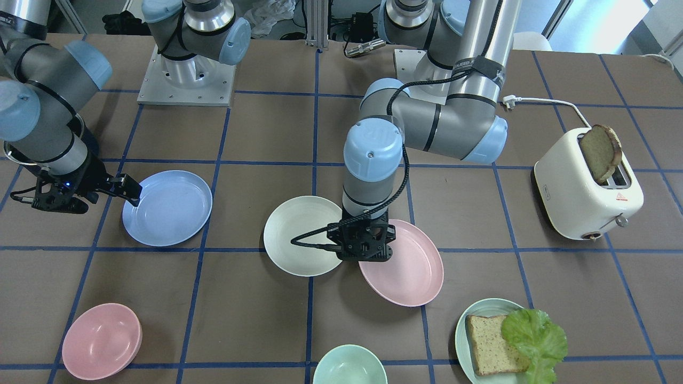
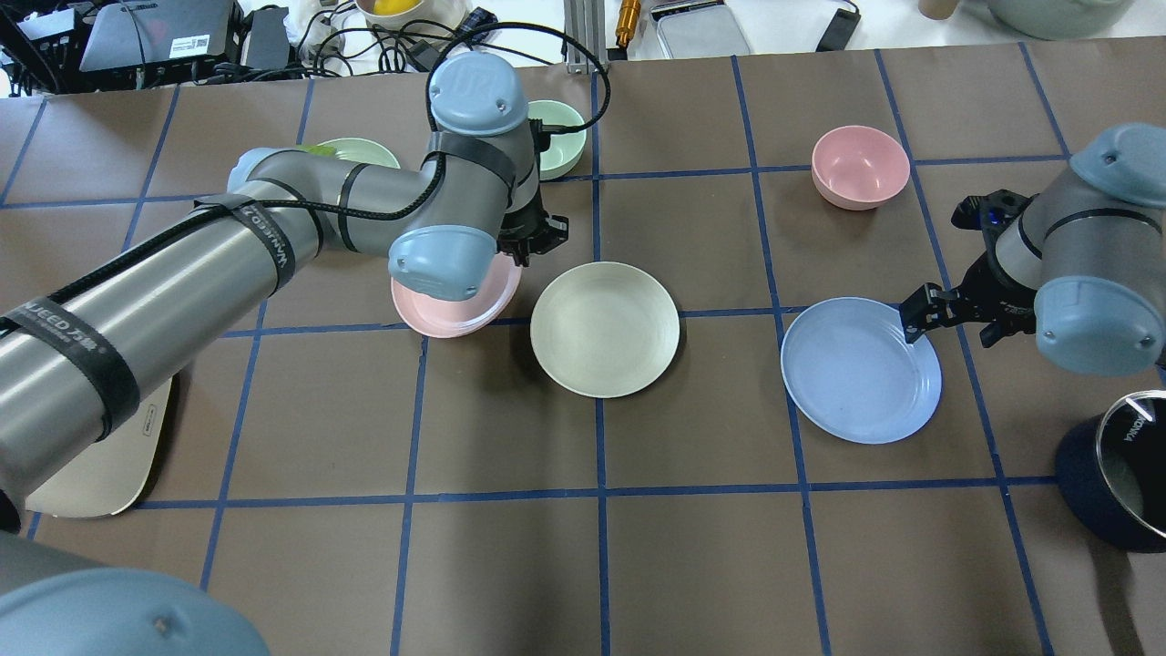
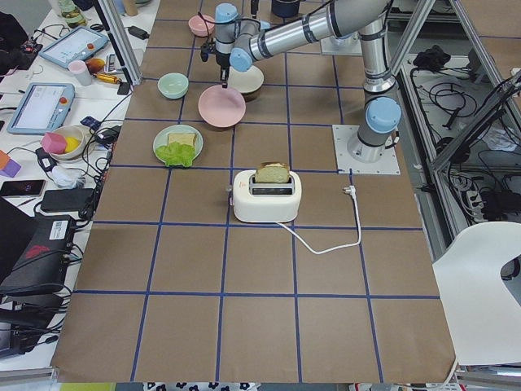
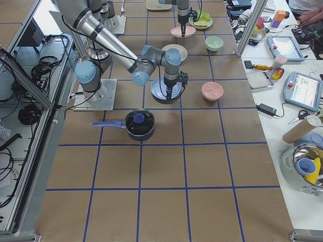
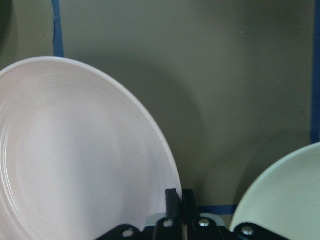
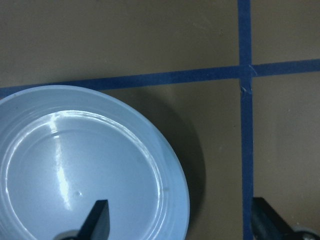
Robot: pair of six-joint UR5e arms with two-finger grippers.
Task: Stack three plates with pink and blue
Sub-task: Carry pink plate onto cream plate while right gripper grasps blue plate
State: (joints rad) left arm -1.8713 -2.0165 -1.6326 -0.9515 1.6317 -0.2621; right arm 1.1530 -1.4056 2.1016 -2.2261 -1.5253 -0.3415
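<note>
The pale pink plate (image 1: 408, 269) lies just beside the cream-white plate (image 1: 301, 234) at mid-table. My left gripper (image 1: 367, 246) is shut on the pink plate's rim; the left wrist view shows the closed fingers (image 5: 172, 197) pinching the pink plate (image 5: 75, 150), which looks slightly raised and tilted, with the cream plate (image 5: 285, 200) beside it. The light blue plate (image 2: 861, 369) lies flat apart on my right side. My right gripper (image 2: 927, 314) is open astride its rim: one finger (image 6: 97, 220) is over the blue plate (image 6: 75, 160), the other is outside it.
A pink bowl (image 1: 101, 341), a mint bowl (image 1: 349, 368) and a mint plate (image 1: 463, 330) with bread and lettuce sit along the operators' edge. A white toaster (image 1: 587, 192) with a slice in it stands on my left. A dark lidded pot (image 2: 1125, 469) stands near my right arm.
</note>
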